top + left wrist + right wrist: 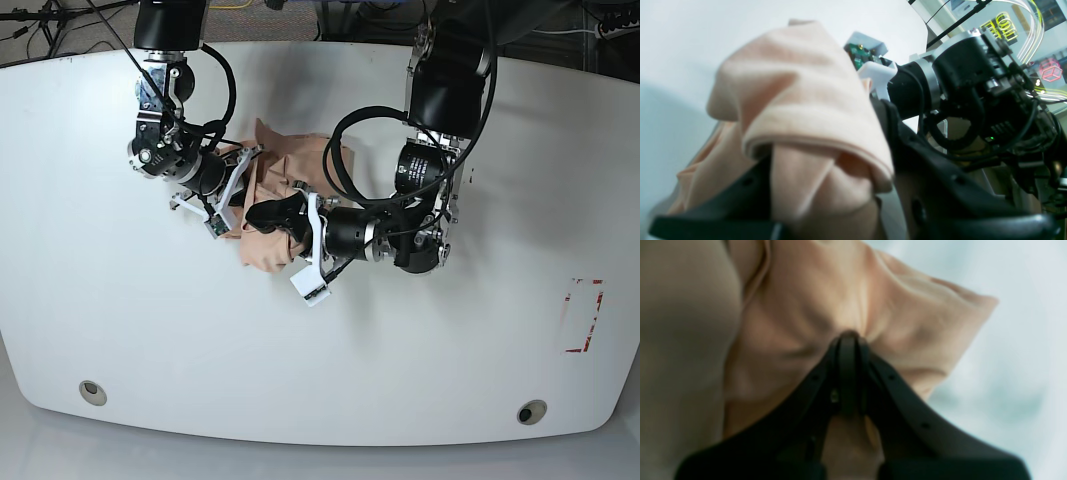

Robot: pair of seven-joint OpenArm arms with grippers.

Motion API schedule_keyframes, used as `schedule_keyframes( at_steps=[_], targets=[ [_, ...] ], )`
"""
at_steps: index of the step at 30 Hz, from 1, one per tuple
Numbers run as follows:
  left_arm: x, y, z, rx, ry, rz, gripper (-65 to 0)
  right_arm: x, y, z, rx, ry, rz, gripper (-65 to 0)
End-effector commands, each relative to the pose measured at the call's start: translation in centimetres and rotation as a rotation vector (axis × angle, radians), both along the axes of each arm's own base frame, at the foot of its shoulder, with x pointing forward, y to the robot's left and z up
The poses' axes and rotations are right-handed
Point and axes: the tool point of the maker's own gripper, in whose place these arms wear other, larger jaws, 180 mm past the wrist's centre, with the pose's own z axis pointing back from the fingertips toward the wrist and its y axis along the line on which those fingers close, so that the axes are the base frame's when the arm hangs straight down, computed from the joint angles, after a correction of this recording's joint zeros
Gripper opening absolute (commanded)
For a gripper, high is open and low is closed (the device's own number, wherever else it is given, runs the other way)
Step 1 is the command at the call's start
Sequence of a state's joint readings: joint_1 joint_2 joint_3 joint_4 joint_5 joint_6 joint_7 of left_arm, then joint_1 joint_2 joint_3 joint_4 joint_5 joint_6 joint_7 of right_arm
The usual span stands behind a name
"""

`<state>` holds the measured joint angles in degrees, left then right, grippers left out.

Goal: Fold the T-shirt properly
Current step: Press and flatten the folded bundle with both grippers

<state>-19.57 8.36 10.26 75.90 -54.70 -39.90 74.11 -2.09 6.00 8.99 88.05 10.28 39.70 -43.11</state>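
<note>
The T-shirt [278, 205] is found bunched into a crumpled heap a little left of the middle of the white table [480, 340], towards its far edge, with both arms closed in on it from either side. No flat panel, straight edge or squared fold can be made out in the base view; the cloth is gathered in lumps and partly lifted. In the right wrist view a pinch of the peach fabric [826, 306] is seen drawn into puckers at the tips of the right gripper [848, 340], whose jaws are pressed together on it, so a firm hold on the shirt is shown there. In the left wrist view a hemmed edge, seemingly a sleeve or the bottom hem [820, 146], is draped over and between the black fingers of the left gripper [826, 186]; the jaws stand somewhat apart with cloth lying between them, but whether the cloth is clamped or merely resting there cannot be told. The other arm's black wrist [967, 86] is seen just behind the fabric, so the two grippers are judged to be working close together on the same bundle. As a judgement, the task is taken to be at an early stage: the garment has yet to be spread flat, and the sleeves and body remain to be folded into a neat stack.
</note>
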Motion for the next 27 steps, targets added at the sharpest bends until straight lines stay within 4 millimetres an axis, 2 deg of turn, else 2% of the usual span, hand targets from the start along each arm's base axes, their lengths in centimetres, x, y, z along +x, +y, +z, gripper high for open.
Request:
schedule_keyframes(
  at_steps=[1,3,6,7,9,10,13,15,20,24,27],
  targets=[
    [0.9,-0.7,2.5,-0.062,-0.047,0.001,-51.2,0.2,-0.2,0.2,-0.019,-0.006,0.008,-61.5],
    [0.9,-0.8,2.5,-0.064,-0.046,0.001,-51.2,0.2,-0.2,0.3,-0.019,-0.008,0.008,-57.7],
    [0.8,-0.9,2.4,-0.062,-0.046,-0.006,-51.1,0.3,-0.2,0.4,-0.020,-0.012,0.009,-47.4],
    [0.6,-1.1,2.4,-0.060,-0.047,-0.016,-51.0,0.3,-0.3,0.5,-0.023,-0.014,0.008,-41.4],
    [0.2,-1.4,2.3,-0.054,-0.049,-0.032,-50.8,0.5,-0.6,0.9,-0.030,-0.028,0.007,-33.8],
    [0.1,-1.5,2.3,-0.051,-0.050,-0.037,-50.7,0.7,-0.6,1.2,-0.033,-0.037,0.008,-31.4],
    [-0.2,-1.8,2.3,-0.047,-0.054,-0.053,-45.8,1.0,-1.0,2.3,-0.054,-0.065,0.008,-22.0],
    [-0.3,-1.9,2.4,-0.047,-0.056,-0.059,-39.9,0.9,-2.5,3.0,-0.100,-0.070,-0.004,-16.8],
    [-0.4,-2.1,2.6,-0.059,-0.055,-0.064,-27.8,1.4,-5.0,5.7,-0.174,-0.116,-0.044,-13.2],
    [0.0,-2.3,4.4,-0.120,-0.063,-0.073,-26.9,1.5,-6.4,7.6,-0.214,-0.154,-0.078,-13.2],
    [0.1,-2.4,5.6,-0.157,-0.069,-0.083,-26.8,1.3,-8.4,8.8,-0.282,-0.161,-0.096,-13.2]
  ],
)
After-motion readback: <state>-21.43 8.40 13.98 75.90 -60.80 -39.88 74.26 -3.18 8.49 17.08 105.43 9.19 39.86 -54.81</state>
